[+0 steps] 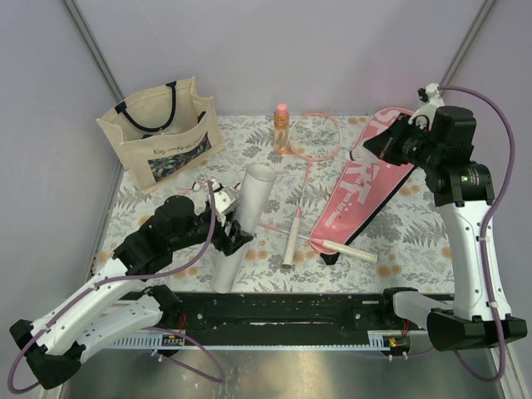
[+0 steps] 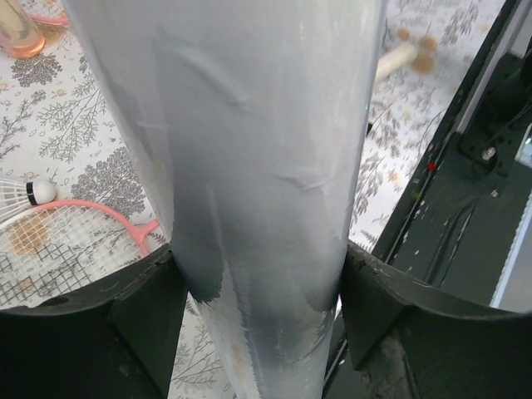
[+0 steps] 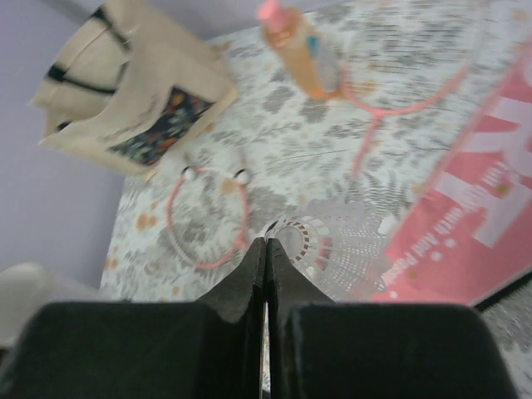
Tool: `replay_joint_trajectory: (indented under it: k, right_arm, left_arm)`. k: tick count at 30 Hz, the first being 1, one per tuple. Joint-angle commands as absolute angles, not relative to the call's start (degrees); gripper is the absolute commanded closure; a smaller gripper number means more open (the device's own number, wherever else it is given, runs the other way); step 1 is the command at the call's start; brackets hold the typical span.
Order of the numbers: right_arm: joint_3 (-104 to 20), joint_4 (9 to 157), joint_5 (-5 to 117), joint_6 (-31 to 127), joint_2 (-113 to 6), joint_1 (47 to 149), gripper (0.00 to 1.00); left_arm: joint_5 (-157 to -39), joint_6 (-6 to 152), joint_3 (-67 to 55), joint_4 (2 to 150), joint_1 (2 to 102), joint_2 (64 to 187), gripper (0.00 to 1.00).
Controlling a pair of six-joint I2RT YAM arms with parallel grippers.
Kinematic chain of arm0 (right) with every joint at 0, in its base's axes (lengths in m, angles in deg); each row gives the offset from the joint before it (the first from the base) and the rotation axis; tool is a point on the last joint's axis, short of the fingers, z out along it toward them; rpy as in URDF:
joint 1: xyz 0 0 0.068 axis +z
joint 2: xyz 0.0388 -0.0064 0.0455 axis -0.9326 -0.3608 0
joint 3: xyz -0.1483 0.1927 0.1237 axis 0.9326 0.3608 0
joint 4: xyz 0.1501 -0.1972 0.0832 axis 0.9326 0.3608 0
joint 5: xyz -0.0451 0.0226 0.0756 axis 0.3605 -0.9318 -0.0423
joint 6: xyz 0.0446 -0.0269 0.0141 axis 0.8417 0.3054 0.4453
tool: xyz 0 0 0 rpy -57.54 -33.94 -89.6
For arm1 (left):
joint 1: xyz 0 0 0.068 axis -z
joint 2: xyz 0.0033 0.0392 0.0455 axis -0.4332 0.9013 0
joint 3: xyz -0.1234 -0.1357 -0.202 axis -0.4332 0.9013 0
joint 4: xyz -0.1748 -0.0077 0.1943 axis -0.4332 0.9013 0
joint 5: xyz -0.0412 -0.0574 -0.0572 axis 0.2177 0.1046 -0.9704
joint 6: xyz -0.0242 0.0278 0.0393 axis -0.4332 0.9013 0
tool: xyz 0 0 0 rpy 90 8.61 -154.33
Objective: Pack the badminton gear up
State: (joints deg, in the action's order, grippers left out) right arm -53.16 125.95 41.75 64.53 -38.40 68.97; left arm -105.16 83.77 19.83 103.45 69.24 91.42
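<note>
So, left hand [image 2: 258, 278] clamps the white tube [image 2: 258, 125], which blocks most of that wrist view; right hand's [image 3: 266, 249] pinched shut, its view pretty blurry.

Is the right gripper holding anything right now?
Yes: in the wrist view the right gripper is shut, its fingers pinching a shuttlecock by its skirt.

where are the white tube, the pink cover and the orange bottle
white tube [image 1: 252, 195]: top external view, upper wall below its open end
pink cover [image 1: 362, 188]: top external view, middle of its face
orange bottle [image 1: 282, 133]: top external view, orange body below cap
</note>
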Motion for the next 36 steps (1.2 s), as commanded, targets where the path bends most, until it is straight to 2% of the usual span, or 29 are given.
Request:
replay_joint_trajectory:
  k: [1,10,36]
  right_arm:
    - [-57.2,124.5,36.3,63.0,-35.4,77.8,1.0]
    - [-56.3,118.3,29.9,63.6,-33.4,91.6,1.0]
    - [-41.0,103.4,23.0,70.5,-36.3,101.1,1.0]
  left_arm:
    - [-102.8,92.2,16.3,103.2,71.5,92.8,0.41]
    - [-94.0,99.8,11.2,109.4,76.4,101.6,0.41]
    - [-97.8,100.4,9.6,106.5,79.5,103.7,0.41]
